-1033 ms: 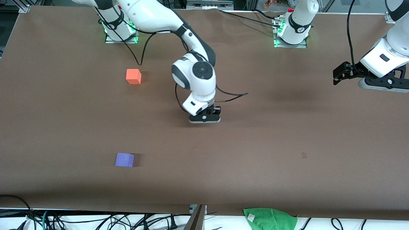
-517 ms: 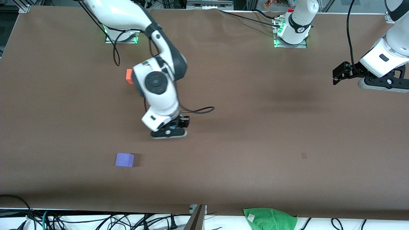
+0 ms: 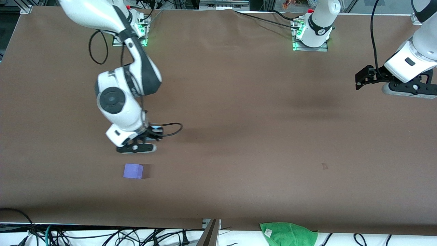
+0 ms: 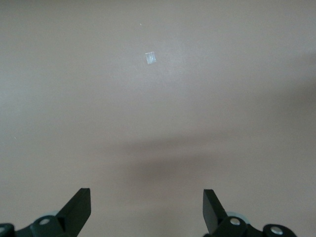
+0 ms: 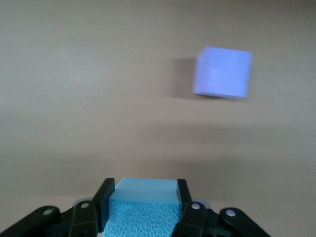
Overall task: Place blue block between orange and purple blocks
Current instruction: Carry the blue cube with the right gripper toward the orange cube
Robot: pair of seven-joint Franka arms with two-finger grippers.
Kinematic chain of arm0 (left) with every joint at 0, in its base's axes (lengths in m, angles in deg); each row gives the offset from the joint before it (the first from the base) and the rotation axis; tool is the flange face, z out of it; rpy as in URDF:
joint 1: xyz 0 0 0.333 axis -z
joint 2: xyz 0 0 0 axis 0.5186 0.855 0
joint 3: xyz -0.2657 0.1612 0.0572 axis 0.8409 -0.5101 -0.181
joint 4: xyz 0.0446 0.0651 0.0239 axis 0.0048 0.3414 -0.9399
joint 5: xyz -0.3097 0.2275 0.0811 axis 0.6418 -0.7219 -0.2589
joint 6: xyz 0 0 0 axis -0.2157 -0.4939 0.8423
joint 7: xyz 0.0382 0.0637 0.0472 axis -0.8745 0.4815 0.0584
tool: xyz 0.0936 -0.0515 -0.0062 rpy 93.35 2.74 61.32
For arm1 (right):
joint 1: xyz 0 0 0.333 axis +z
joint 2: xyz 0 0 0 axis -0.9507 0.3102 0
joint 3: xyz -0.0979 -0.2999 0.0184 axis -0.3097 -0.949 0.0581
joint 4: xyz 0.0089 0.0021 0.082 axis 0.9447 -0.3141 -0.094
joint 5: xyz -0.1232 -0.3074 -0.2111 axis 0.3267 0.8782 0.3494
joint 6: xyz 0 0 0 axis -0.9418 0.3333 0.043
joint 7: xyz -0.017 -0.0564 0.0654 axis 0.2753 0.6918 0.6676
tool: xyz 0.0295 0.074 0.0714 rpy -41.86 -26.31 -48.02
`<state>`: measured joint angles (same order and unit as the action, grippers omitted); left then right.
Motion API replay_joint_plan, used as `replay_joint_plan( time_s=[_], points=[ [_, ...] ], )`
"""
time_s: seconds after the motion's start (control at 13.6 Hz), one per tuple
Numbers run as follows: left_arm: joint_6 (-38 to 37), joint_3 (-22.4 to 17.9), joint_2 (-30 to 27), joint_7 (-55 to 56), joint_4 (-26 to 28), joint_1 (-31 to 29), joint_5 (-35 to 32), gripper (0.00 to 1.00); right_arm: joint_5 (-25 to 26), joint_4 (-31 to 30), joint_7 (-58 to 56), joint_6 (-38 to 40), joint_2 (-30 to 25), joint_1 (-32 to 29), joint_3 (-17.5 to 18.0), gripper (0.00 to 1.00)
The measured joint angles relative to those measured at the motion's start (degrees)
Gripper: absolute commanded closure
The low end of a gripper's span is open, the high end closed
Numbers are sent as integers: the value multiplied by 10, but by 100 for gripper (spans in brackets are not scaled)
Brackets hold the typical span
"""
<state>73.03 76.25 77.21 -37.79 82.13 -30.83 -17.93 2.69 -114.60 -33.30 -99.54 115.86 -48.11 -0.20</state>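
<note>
Blue block (image 5: 143, 200): pinched between the two fingers of the right gripper (image 5: 143, 197), carried in the air above the brown table (image 3: 239, 136). In the front view it shows only as a sliver of blue at the fingertips.
Right gripper: fingers pressed on the block's two sides, hanging over bare table just short of the purple block (image 3: 133, 171), on the side away from the front camera.
Purple block: sits flat on the table toward the right arm's end, apart from the gripper. The right wrist view shows it clearly ahead of the held cube.
Orange block: not visible now; the right arm's wrist and forearm cover the stretch of table where it could lie.
Left gripper (image 3: 362, 79): fingers spread wide with nothing between them, waiting over the left arm's end of the table, well apart from the work.
Step in hand: carrying the cube to its spot, judged about midway through the task, since the pick is done and the release is not.
Next move: likely a lowering onto the table on the line joining the two other cubes, with a gap to each, then opening the fingers. It calls for a flat set-down.
Risk: the spot may sit too close to the purple cube; a nudge on descent would shift it.
</note>
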Motion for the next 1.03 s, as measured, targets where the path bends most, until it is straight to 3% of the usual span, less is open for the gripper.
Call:
replay_joint_plan(
  time_s=[0.3,0.74,1.03],
  points=[
    [0,0,0,0,-1,0,0,0,-14,-73,-5,-25,-31,-37,0,68],
    [-1,1,0,-1,-2,1,0,0,-17,-223,-5,-153,-67,-45,-4,67],
    [-1,3,0,-2,-5,5,0,0,-24,-281,-15,-212,-79,-47,-7,67]
  ],
)
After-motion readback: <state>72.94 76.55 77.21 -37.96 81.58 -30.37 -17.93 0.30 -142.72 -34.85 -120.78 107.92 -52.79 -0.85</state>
